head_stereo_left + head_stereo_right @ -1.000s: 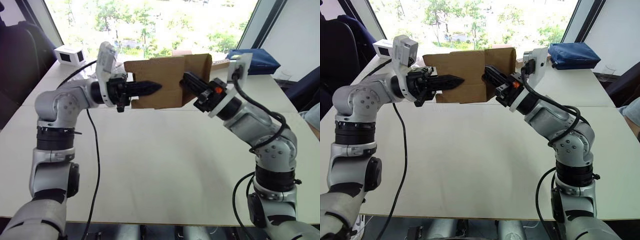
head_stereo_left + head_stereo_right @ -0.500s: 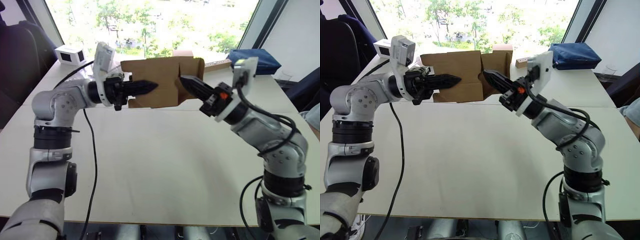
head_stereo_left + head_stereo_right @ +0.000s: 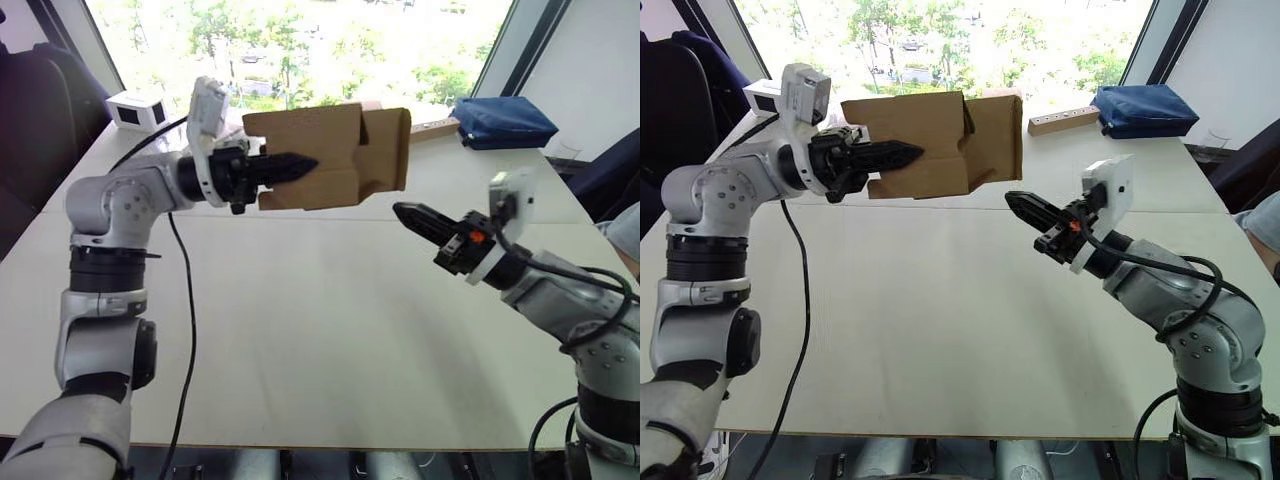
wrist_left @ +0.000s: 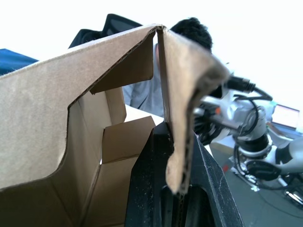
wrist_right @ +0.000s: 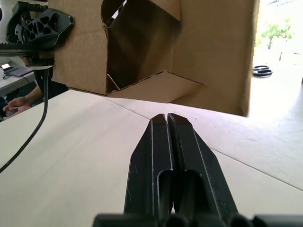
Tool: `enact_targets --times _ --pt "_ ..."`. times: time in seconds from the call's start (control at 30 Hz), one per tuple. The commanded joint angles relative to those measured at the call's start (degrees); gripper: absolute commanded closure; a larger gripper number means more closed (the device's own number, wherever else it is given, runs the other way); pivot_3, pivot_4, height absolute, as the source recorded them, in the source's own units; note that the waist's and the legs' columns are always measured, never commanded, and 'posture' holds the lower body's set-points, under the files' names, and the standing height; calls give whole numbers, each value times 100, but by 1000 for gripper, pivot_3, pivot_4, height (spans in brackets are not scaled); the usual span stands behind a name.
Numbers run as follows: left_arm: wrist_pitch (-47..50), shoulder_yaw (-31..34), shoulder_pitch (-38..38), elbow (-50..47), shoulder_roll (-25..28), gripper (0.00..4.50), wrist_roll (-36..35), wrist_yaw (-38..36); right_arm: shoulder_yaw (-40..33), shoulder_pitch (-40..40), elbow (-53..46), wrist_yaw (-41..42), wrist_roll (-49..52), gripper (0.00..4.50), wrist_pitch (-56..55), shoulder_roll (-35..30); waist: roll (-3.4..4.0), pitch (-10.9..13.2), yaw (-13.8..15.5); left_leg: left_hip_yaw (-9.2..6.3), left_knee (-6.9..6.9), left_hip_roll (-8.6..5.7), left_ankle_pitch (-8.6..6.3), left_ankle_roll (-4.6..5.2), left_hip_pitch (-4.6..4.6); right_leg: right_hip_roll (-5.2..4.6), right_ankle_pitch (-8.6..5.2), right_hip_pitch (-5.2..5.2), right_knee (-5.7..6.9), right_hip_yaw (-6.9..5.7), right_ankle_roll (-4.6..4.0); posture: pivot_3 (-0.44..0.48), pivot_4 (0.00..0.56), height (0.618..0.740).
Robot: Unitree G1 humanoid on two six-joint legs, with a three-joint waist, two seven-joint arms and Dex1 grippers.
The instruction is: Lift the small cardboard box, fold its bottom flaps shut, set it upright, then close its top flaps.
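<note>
box (image 3: 320, 150): my brown corrugated cardboard, matt; fluted raw edges show in my left wrist view
left gripper (image 3: 300, 165): my black plastic fingers, ribbed, faint sheen
right gripper (image 3: 1018, 203): black plastic, smooth, slight gloss
table (image 3: 330, 330): pale, smooth, matt top
bag (image 3: 505, 122): blue cloth, soft-looking
white box (image 3: 138, 108): smooth, matt card

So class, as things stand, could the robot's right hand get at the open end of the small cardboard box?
Probably yes. The right hand, shut, hangs below the small cardboard box, apart from it; the left hand holds the box above the table, its open end facing the right hand.
</note>
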Motion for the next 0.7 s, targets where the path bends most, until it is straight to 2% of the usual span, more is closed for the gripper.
enact_targets --times 0.03,0.17,0.7 --pt "49 115 -180 -239 51 4500 -164 17 59 -266 23 86 -185 4471 -237 130 0 0 1 0 0 0 0 0 -1 0 0 0 0 0 0 0 150 740" --pt "113 115 -132 -317 88 4500 -213 40 -38 -550 24 -22 220 4471 -181 411 0 0 1 1 0 -1 0 0 -1 -2 0 0 0 0 0 0 150 740" --pt "211 111 38 -557 4 4500 -373 187 387 -828 71 172 133 4471 -100 647 0 0 2 0 0 -1 0 0 -1 -2 0 0 0 0 0 0 150 740"
